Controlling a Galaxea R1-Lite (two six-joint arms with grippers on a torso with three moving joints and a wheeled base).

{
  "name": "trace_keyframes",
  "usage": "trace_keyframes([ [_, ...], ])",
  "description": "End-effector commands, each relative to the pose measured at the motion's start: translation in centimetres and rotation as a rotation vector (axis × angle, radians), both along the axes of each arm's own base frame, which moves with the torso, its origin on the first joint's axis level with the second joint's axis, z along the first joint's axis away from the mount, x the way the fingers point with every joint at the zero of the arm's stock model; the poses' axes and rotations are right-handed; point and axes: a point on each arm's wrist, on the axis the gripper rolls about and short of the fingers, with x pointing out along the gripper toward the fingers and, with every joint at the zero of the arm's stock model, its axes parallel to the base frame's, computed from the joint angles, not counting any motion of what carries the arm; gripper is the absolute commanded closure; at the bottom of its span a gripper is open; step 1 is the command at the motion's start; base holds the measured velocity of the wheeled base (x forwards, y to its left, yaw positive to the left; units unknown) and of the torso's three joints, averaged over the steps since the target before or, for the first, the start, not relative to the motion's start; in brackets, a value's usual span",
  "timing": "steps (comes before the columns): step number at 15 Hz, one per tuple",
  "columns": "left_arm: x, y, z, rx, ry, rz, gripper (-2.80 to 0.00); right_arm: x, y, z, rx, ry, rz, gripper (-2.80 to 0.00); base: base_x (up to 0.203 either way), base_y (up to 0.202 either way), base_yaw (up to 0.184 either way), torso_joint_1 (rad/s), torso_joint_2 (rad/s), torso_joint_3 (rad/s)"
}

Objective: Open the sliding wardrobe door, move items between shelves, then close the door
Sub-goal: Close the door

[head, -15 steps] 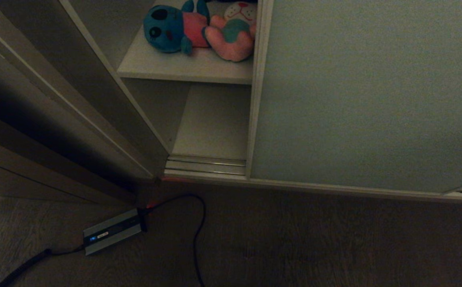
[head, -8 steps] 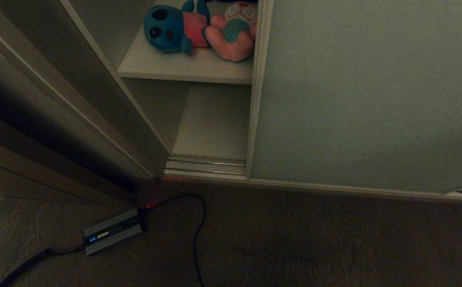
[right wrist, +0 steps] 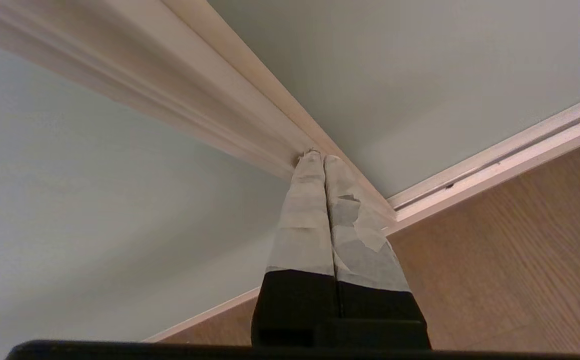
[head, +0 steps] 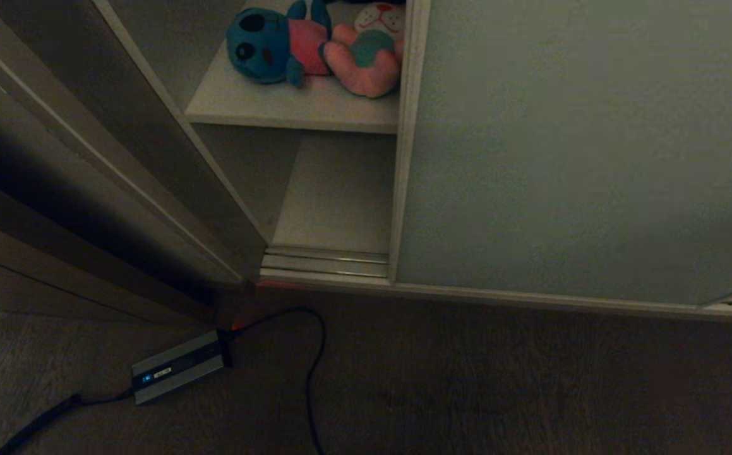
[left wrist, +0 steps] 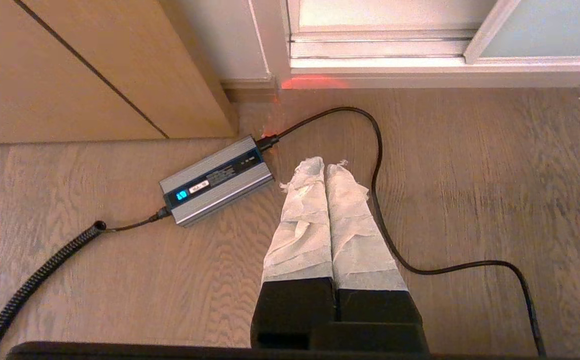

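Sliding wardrobe door (head: 580, 151) is being nudged by the right hand (right wrist: 318, 156), fingers pressed together against its frame; pushing steadily along the track suits it.

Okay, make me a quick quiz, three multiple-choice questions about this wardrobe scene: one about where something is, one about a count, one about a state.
1. Where do the two plush toys lie?
A. on the dark wood-grain floor
B. on the upper off-white shelf
C. on the lowest board inside the wardrobe

2. How many plush toys are in view?
A. one
B. two
C. four

3. How do the right gripper's taped fingers stand?
A. shut together, empty
B. wide open
C. shut on a toy

Answers:
1 B: the dark teal-blue plush toy and the pink plush toy with the white face rest side by side on the upper off-white shelf.
2 B: only those two show in the head view.
3 A: the right gripper has its fingers pressed together, tips at the thin light frame of the pale grey-green sliding door.
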Motion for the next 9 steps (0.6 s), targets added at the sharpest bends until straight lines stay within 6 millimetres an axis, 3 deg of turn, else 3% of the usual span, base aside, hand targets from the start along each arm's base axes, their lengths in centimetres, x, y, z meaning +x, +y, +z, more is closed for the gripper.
trace_keyframes([
  [1, 0.0, 0.0, 0.0, 0.000, -0.001, 0.000, 0.00, 0.3, 0.7, 0.6, -0.006, -0.005, 0.018, 0.00, 0.000, 0.000, 0.000, 0.000, 0.00, 0.000],
  [9, 0.0, 0.0, 0.0, 0.000, -0.001, 0.000, 0.00, 0.1, 4.7, 2.5, 0.014, 0.004, 0.052, 0.00, 0.000, 0.000, 0.000, 0.000, 0.00, 0.000],
])
